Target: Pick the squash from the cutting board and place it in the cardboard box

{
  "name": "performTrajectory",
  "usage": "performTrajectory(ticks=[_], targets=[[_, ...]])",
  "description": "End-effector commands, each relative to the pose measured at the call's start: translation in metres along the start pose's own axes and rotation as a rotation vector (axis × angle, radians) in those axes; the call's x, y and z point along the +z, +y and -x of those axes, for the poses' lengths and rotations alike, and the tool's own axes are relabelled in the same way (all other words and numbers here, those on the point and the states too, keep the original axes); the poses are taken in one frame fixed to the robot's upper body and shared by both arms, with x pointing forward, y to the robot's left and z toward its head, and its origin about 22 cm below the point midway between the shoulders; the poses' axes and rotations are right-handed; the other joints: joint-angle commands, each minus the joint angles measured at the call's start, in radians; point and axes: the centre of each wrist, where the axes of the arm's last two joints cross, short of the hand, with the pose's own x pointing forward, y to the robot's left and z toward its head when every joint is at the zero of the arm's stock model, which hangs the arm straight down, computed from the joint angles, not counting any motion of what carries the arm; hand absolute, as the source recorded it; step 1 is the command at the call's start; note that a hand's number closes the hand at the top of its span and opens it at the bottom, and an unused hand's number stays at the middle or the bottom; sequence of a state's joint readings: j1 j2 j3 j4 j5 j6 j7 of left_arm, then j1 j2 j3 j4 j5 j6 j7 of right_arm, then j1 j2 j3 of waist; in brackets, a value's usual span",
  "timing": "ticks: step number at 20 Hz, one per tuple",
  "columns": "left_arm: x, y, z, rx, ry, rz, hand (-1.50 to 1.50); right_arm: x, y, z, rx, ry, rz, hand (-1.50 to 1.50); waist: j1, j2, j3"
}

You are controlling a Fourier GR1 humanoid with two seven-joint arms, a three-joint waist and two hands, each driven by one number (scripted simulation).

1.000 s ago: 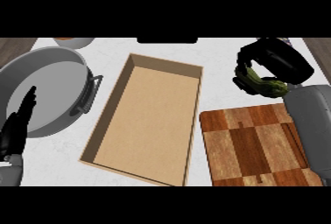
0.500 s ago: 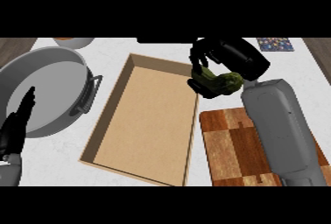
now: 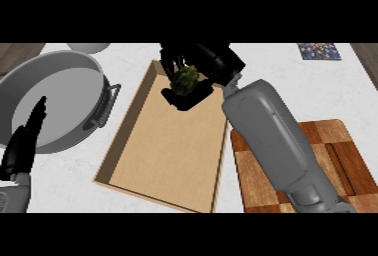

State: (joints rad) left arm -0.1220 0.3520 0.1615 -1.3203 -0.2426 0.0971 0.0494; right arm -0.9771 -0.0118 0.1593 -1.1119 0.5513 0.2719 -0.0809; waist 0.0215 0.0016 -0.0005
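While the right hand (image 3: 198, 65) hangs over the far end of the cardboard box (image 3: 171, 150), there's a lot of open room below it: the box floor is bare tan all the way down to the near wall, and the long left wall runs clean and unblocked, while the right forearm crosses the far end of the right wall. The box sits at a slant on the white worktop (image 3: 310, 85), its far end up near the worktop's far edge. On its left, the big grey pan (image 3: 55, 100) comes very close, its metal handle just beside the box's left wall. On the right, the wooden cutting board (image 3: 347, 165) lies just beside the box, with a strip of worktop between them at the near end.

So the squash (image 3: 186, 79) is wrapped up in that right hand, dark fingers curled round it from above and the thumb under it, held above the box's far end. Only a lumpy green-yellow patch shows between the fingers, so its full shape is hard to make out, and I can't tell how high it sits over the box floor.

The grey right forearm covers a good chunk of the cutting board and part of the box's right wall. The left hand (image 3: 22, 147) rests at the left edge, fingers straight and pointing up, overlapping the pan. A small colourful square (image 3: 320, 51) sits on the worktop at far right, too small to read, and a pale round thing (image 3: 88, 47) is cut off at the top.
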Motion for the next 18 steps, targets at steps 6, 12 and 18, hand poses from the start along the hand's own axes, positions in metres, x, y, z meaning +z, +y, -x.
performTrajectory(ticks=[6, 12, 18], targets=[[-0.012, -0.011, -0.029, 0.006, -0.019, 0.013, 0.00, -0.040, 0.050, -0.003, 0.017, 0.081, -0.006, 1.50, 0.024, 0.005, 0.000], [-0.013, -0.024, -0.028, 0.011, -0.057, 0.045, 0.00, -0.044, 0.065, 0.013, 0.003, 0.255, -0.027, -1.50, 0.072, 0.018, -0.001], [-0.013, -0.017, -0.020, 0.016, -0.042, 0.065, 0.00, -0.030, 0.090, 0.030, -0.087, 0.275, -0.038, -1.50, 0.086, 0.022, -0.001]])
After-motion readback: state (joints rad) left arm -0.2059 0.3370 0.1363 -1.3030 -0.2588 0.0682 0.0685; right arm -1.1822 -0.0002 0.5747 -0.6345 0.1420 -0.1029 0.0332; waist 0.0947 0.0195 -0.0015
